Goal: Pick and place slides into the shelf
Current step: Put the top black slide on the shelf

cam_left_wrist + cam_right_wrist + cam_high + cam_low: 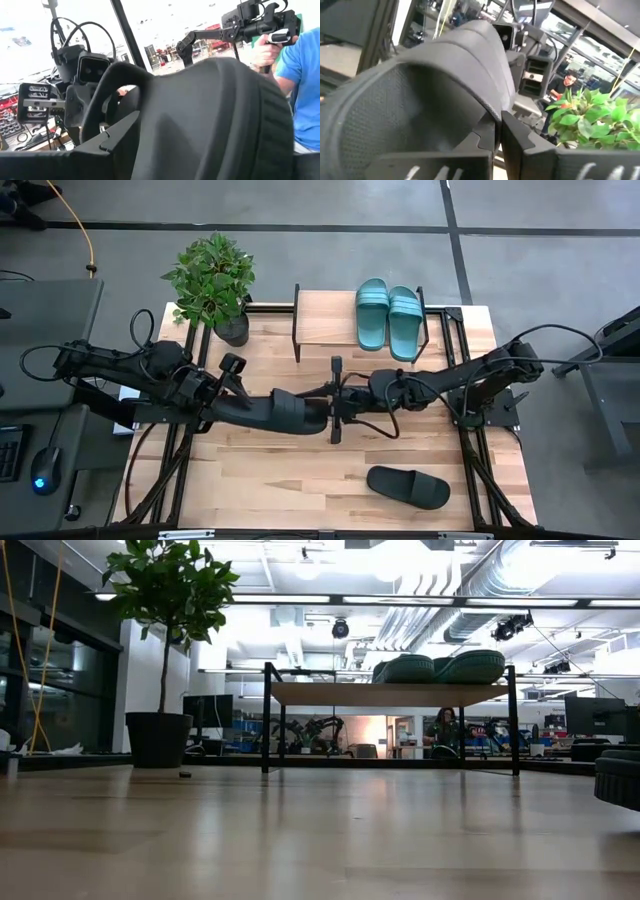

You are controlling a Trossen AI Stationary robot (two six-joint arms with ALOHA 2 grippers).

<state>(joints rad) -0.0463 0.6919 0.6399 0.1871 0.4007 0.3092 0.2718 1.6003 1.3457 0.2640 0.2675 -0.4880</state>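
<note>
One black slide (285, 412) hangs in the air over the table's middle, held between both arms and lying left to right. My left gripper (228, 402) is at its left end and my right gripper (333, 402) at its right end. It fills both wrist views (220, 110) (420, 100) and is above the low view's frame. The second black slide (408, 486) (620, 780) lies flat on the table near the right front. Both teal slides (388, 318) (440, 668) rest side by side on the shelf's (325, 320) plank top. My left gripper is part open on the black slide's left end (150, 125), coming level from the table's left, along the slide. One finger (100, 145) lies against its edge; the slide hides the other. The slide is lifted clear, roughly level. My right gripper is shut on the black slide's right end (487, 112), coming level from the table's right. The edge of the strap is pinched between the two fingers (525, 142). The slide is clear of the table.
A potted plant (212, 280) stands at the table's far left corner, beside the shelf. The left part of the shelf's top is bare wood. A person in a blue shirt (300, 75) shows beyond the table in the left wrist view.
</note>
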